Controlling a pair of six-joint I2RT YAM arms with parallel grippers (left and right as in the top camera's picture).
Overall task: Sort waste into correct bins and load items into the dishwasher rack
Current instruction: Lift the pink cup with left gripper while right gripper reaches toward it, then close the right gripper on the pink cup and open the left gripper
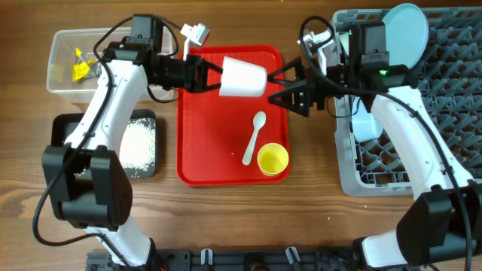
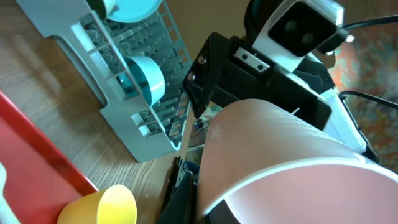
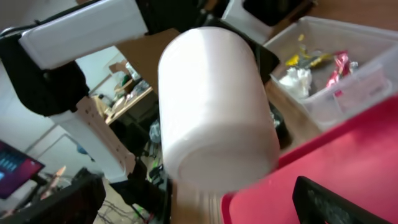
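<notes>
L claw pinches white cup by its rim, sideways above red tray. R claw gapes wide just beside cup's base. Grey rack at right holds blue plate. Yellow cup & white spoon lie on tray.

A large flat red tray lies at the middle of the wooden table, its long sides running from twelve to six o'clock, with wood grain showing beyond its six o'clock edge.
</notes>
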